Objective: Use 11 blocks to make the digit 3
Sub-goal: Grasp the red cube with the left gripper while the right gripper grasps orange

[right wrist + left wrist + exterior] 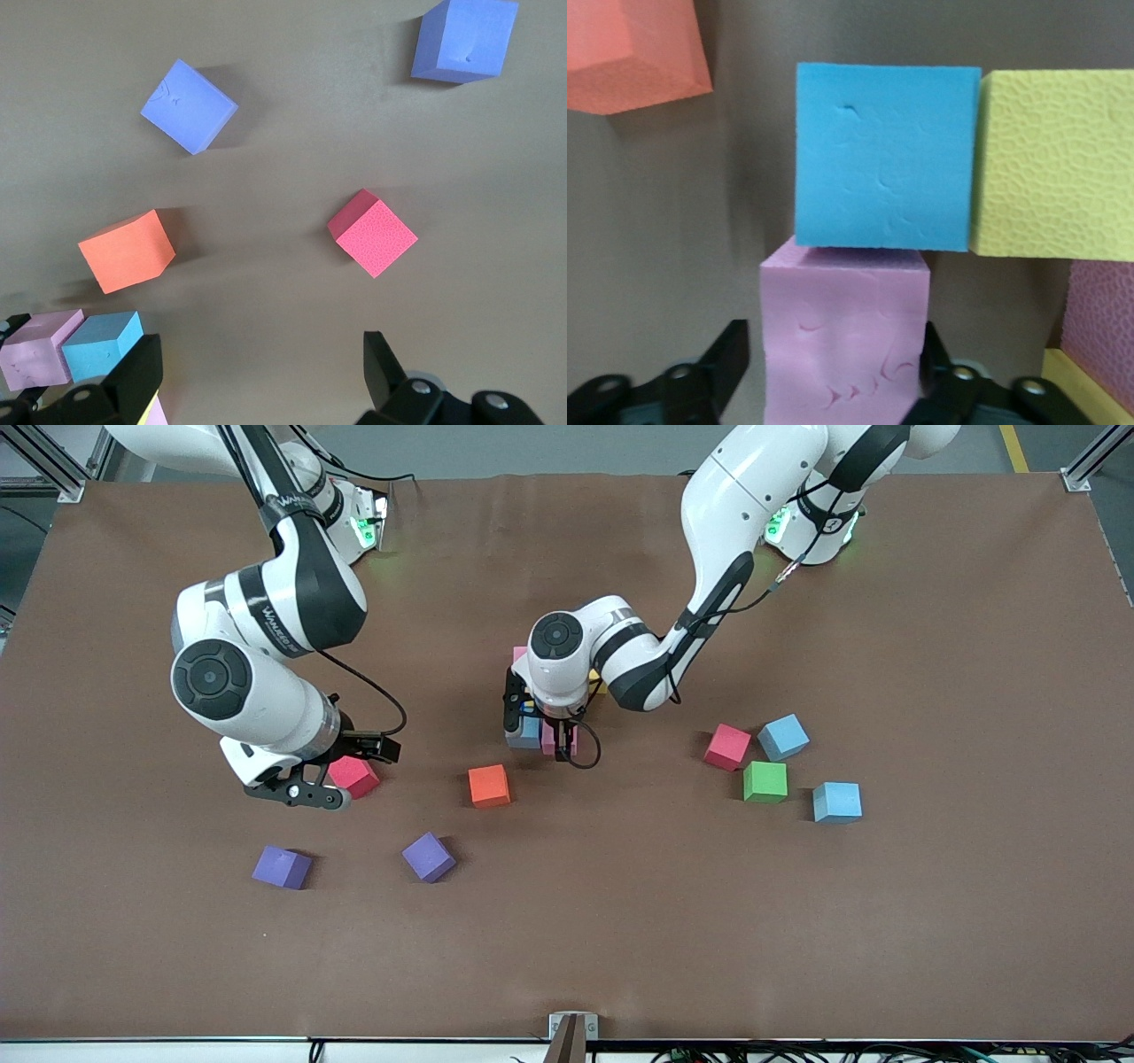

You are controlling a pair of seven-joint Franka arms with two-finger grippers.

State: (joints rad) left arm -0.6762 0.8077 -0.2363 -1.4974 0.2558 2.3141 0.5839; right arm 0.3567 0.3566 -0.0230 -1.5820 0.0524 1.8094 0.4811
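Two purple cubes [282,867] sit closest to the front camera; farther back the orange block [489,786] lies loose, just short of the half-built digit 3 [540,731], over which the left gripper [542,726] hangs. Left wrist view: fingers [726,359] spread either side of a pink block [844,336] touching the light blue block [886,158], apparently just released. Right wrist view: right gripper [261,372] spread, empty, red block [373,234] just ahead — likely next pick.

Even overhead light, soft short shadows; left wrist view slightly blurred.
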